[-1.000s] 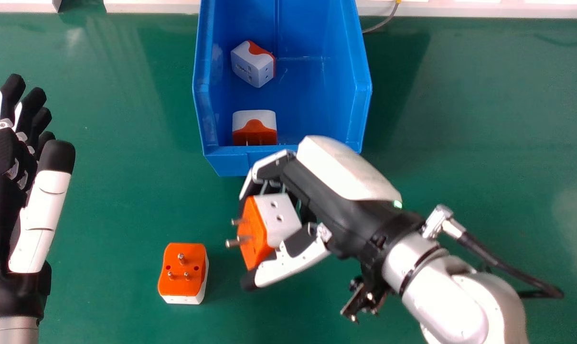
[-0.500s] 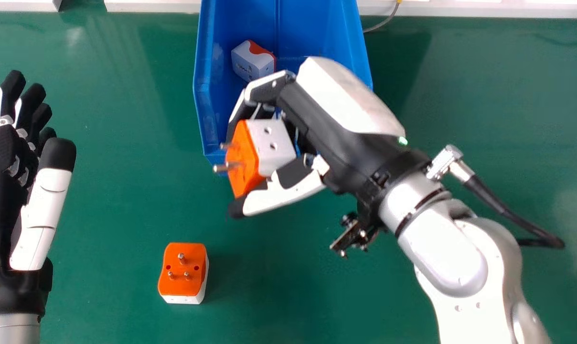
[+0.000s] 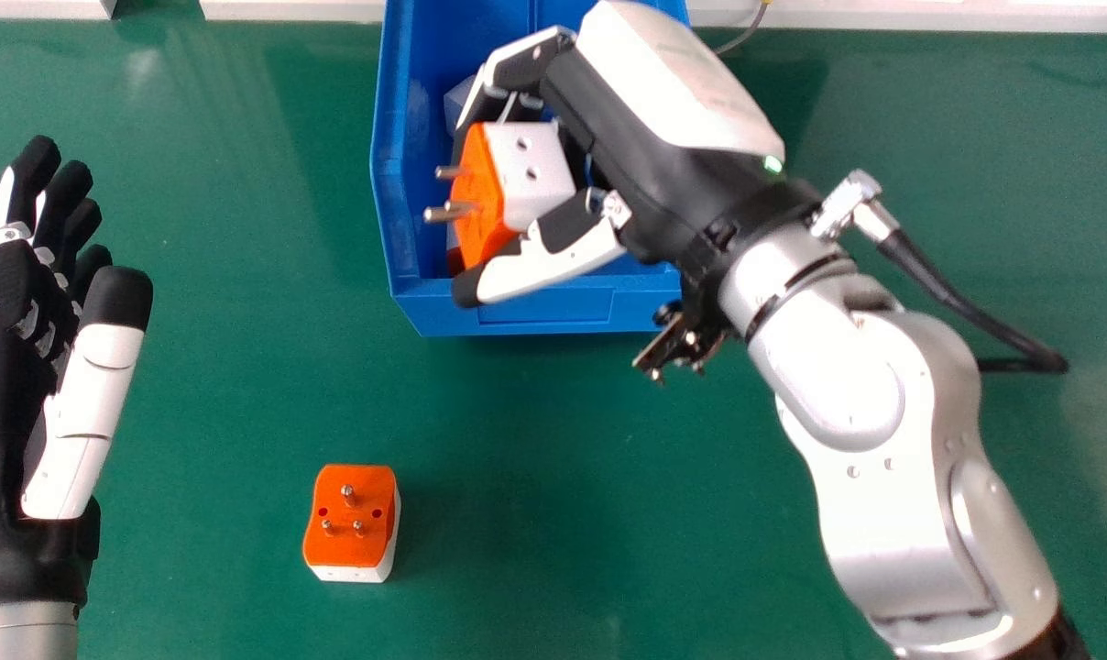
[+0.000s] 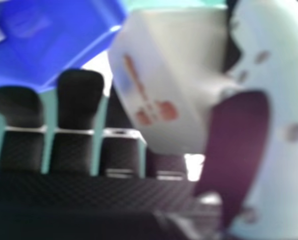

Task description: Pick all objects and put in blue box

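So the right hand (image 3: 553, 261) has an adapter (image 3: 537, 174) pinched between thumb and fingers, over the box (image 3: 544, 312), and I'd guess the drop is next. Part of another one (image 3: 457, 103) peeks out inside the box, so that one's done. What's left after this: the spare (image 3: 352, 518) sitting prongs-up on the desk (image 3: 535, 513). Left hand (image 3: 95, 385) is just idling at the left edge, fingers straight.
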Robot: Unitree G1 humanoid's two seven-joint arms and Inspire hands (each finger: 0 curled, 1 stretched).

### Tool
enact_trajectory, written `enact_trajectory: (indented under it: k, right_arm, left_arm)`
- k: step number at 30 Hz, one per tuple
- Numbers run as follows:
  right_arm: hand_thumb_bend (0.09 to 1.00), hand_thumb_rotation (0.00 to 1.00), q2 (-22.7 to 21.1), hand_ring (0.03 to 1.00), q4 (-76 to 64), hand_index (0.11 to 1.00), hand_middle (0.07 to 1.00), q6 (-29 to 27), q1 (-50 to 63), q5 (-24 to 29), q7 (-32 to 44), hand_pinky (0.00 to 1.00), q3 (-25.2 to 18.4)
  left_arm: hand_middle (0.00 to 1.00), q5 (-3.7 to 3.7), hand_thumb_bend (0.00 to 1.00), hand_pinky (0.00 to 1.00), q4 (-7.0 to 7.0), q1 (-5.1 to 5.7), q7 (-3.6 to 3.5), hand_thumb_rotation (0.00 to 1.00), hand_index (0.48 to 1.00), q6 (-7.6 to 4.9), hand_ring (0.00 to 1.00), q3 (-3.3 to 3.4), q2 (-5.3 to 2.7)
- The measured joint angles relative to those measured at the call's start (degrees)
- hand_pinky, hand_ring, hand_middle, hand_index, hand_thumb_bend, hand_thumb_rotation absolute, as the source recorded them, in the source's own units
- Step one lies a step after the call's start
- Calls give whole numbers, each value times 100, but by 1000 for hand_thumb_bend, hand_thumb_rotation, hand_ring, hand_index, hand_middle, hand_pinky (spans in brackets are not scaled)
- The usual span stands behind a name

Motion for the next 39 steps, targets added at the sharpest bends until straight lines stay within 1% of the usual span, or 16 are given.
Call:
enact_trajectory:
  k: [3,6,15,18,22,25,28,32,37,39]
  right_arm:
    - [481,124,0,141,222,471,202,-12,-222,4,-105,98,-36]
    - [482,123,-3,132,601,470,194,-93,-505,68,-259,91,-108]
    - [481,126,128,149,1835,471,221,50,-1185,126,-517,101,-161]
    - [481,123,236,165,2313,471,242,44,-1382,177,-699,113,-162]
    - [482,121,345,155,2934,471,231,27,-1670,201,-952,104,-143]
    - [483,121,384,165,3275,471,244,30,-1838,181,-1058,111,-68]
    - [483,122,481,175,3671,471,256,87,-2045,170,-1176,118,15]
    - [483,123,627,204,4166,474,293,77,-2267,170,-1389,140,105]
    - [483,123,737,216,4504,477,313,121,-2375,173,-1528,150,187]
    - [483,123,774,241,4643,480,344,157,-2447,172,-1542,170,217]
  left_arm:
    - [952,-1,771,933,0,0,1,792,961,-14,950,1,-1]
    - [951,-3,771,933,2,1,1,792,959,-21,949,4,-3]
    - [952,-8,770,933,24,-32,-15,798,959,-34,951,15,12]
    - [955,-8,766,938,27,-32,-26,804,963,-42,954,17,36]
    - [954,-4,771,935,24,-25,-8,807,962,-41,952,20,41]
    - [955,-8,778,937,17,-8,-5,803,963,-36,954,14,36]
    - [957,-8,780,940,16,-2,-3,802,962,-34,956,-8,28]
    - [958,-6,781,937,16,0,2,799,960,-34,955,-13,0]
    - [958,-6,780,935,16,5,1,799,957,-35,955,-12,-10]
    - [957,-5,782,934,16,7,2,797,957,-35,954,-12,-22]
